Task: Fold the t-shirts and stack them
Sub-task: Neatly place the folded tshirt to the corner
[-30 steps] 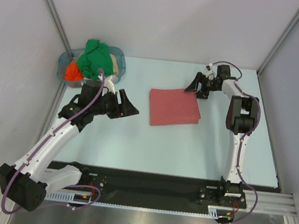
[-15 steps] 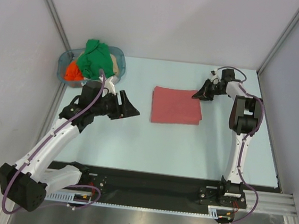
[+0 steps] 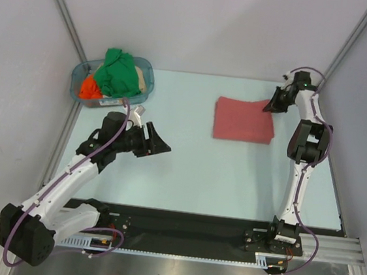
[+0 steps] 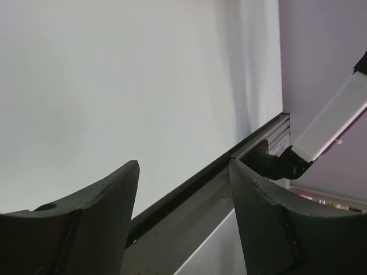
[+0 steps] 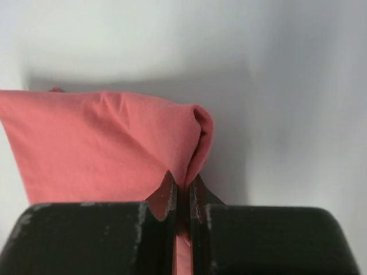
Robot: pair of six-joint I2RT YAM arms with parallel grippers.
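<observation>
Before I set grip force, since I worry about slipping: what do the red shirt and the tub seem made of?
Salmon-red t-shirt: soft matte cloth, likely cotton knit; it puckers where the right gripper pinches it. Tub: clear blue-tinted plastic, smooth; the orange t-shirt shows through its wall.

My right gripper is pinched tight on the salmon-red t-shirt. My black fingers fill the bottom edge, tips nearly touching, with a thin strip of red cloth showing in the slit between them. The pinched bit is a rounded folded corner, bunched up just above the tips. The rest of the shirt spreads up and left, mostly smooth with a few soft creases. The pale table lies behind and right, with a grey shadow along the cloth's far edge.
</observation>
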